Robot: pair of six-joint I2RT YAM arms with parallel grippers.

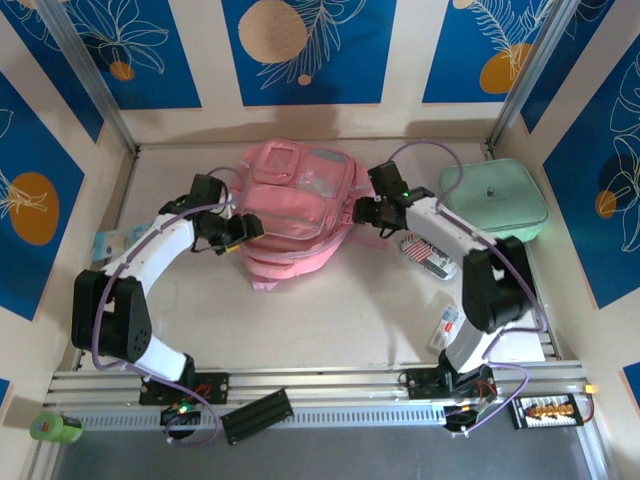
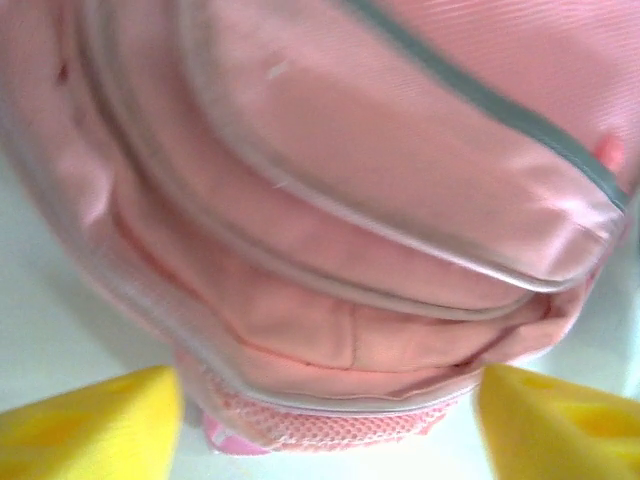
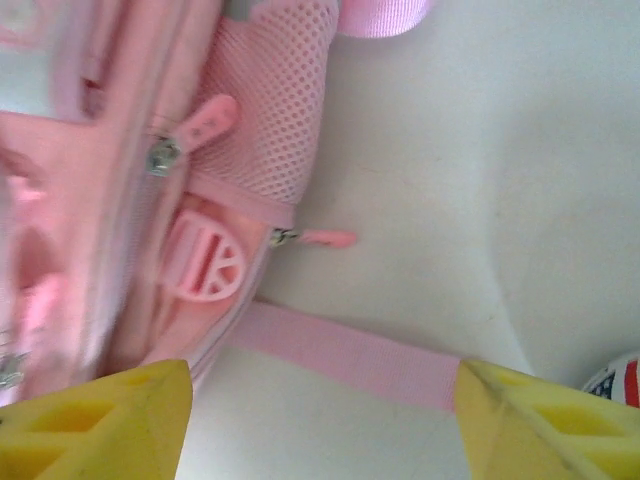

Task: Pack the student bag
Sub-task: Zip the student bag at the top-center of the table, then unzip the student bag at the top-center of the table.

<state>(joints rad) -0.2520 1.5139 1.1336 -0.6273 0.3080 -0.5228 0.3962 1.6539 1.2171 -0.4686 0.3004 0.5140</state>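
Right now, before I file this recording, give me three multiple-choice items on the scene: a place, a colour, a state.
1. Where is the mint-green case relative to the pink backpack? A on top of it; B to its right, apart; C at its left.
2. What colour are the left gripper's fingers? A black; B yellow; C blue.
3. How do the right gripper's jaws stand? A shut on a strap; B shut empty; C open.
Answers: 1 B, the top view shows it rightward with a gap between; 2 B, both show yellow in the left wrist view; 3 C, its fingers stand wide apart.
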